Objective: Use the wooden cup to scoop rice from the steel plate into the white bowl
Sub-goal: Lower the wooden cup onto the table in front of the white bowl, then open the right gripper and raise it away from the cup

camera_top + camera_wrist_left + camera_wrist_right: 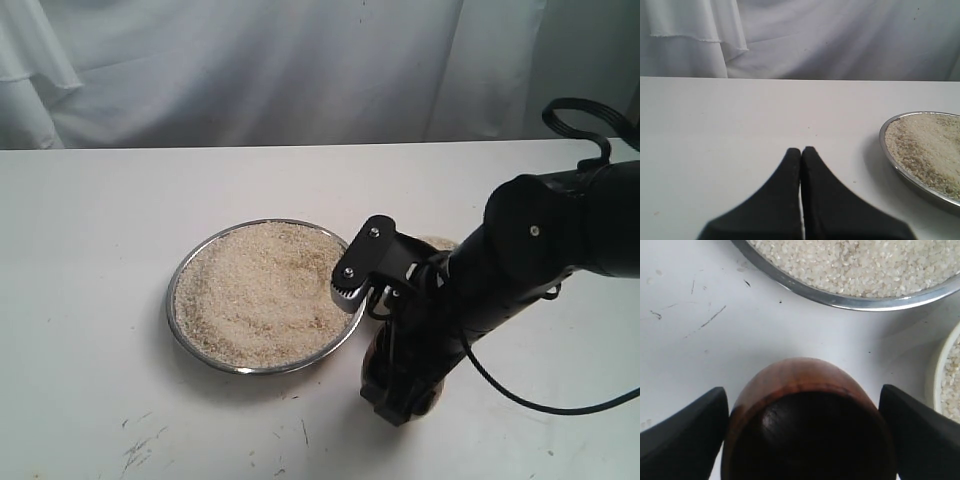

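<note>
Wooden cup point(800, 372) first: grips it by both sides in the right hand point(802, 390), fingers snug against the wall, mouth facing the wrist camera, inside dark and apparently empty. Sits low by the tabletop point(80, 260), just beside the steel plate point(172, 300) and the white bowl point(936, 375); cannot tell whether the base touches down. Shows rice point(265, 290) heaped across the plate, plus some grains in the bowl. Shows the left hand point(801, 150) clenched on nothing, off to the side of the plate.

Reads as the end of the job: cup in grasp, no load, rice already in the bowl. Next calls for the right hand to open, leave the cup standing on the tabletop and draw away. Worth watching: could clip the cup on the way out and tip it over.
</note>
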### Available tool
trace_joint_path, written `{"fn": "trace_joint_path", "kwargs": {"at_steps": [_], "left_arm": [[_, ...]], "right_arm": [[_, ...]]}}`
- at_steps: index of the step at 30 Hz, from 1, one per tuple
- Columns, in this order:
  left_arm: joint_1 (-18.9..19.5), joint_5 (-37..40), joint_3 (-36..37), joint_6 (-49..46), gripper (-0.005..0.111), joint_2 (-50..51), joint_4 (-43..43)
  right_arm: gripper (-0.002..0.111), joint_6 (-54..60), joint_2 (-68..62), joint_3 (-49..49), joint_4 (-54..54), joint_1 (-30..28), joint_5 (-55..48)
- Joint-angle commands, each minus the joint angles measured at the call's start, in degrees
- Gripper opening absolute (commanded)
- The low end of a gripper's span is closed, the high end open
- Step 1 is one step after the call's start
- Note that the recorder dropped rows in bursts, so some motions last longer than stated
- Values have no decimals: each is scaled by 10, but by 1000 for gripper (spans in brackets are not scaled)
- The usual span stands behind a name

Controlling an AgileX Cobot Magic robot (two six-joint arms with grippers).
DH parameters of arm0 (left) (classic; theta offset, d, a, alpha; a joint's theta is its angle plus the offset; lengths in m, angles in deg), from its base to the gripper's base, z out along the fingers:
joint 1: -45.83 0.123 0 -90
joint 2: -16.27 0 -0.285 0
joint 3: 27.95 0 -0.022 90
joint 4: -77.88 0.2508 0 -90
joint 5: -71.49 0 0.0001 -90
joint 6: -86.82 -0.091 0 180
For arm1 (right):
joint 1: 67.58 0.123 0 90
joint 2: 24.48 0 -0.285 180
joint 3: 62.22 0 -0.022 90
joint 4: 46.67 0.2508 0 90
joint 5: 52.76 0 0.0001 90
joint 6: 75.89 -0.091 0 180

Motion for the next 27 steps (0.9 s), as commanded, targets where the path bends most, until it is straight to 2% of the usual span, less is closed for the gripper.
{"fn": "trace_joint_path", "kwargs": {"at_steps": [1, 10, 18, 27], "left_arm": [[-1, -4, 3, 2, 0, -3, 0], [-1, -4, 3, 2, 0, -3, 0], [-1, -4, 3, 2, 0, -3, 0], [-1, -4, 3, 2, 0, -3, 0]], "right_arm": [[71, -5, -13, 3, 9, 1, 6], [79, -42, -20, 3, 8, 1, 21], [79, -56, -15, 1, 8, 1, 21], [79, -105, 91, -35, -4, 1, -16]]}}
